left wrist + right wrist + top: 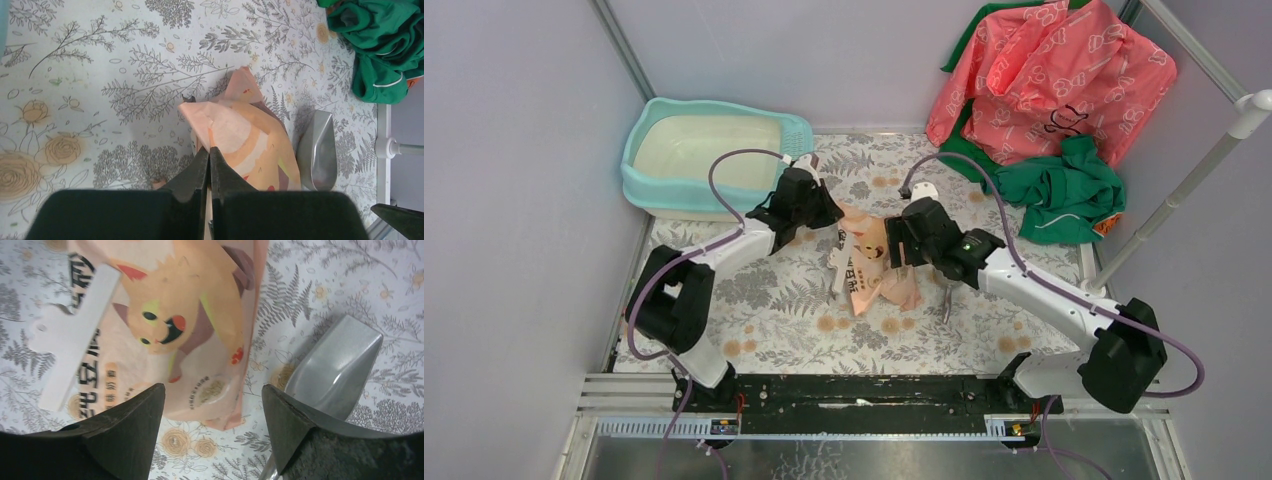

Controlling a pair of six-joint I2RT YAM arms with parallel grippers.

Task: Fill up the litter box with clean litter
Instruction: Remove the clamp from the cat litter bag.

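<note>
Left pincer (209,151) is clamped tight; right pincer (212,390) hangs with jaws spread wide.

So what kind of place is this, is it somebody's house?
Probably not a real house: it looks like a robot test booth dressed up as a pet corner. Plain walls and a metal frame surround a flowery mat, with a litter box, a cat-picture bag and a clothes heap.
</note>
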